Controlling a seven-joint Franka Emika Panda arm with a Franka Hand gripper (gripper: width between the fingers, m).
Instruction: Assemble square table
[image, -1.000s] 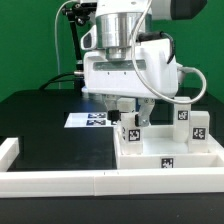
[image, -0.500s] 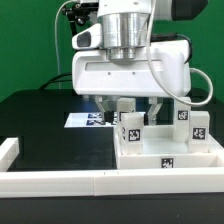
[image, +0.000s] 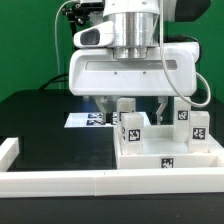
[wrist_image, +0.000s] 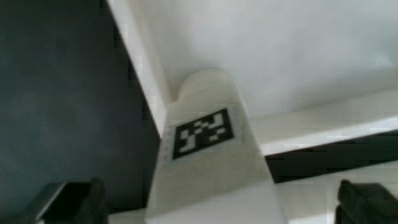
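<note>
The white tray-like tabletop (image: 172, 160) lies at the exterior view's right, with a tag on its front edge. Several white tagged leg blocks stand upright on it: one at the front (image: 131, 131), one behind it (image: 126, 105) and two at the right (image: 197, 128). My gripper (image: 133, 108) hangs over the tabletop's left part, open, its fingers (image: 105, 106) on either side of the front leg block. In the wrist view that tagged leg (wrist_image: 208, 135) stands between the wide-apart fingers (wrist_image: 71, 200) of the gripper (wrist_image: 217, 205), touching neither.
A long white border rail (image: 60, 181) runs along the table's front and turns up at the left (image: 8, 150). The marker board (image: 86, 119) lies flat behind the gripper on the black table. A green backdrop and cables stand at the back.
The gripper hand has shifted toward the exterior view's right and looms larger. Its fingers still stand wide apart, either side of a leg block.
</note>
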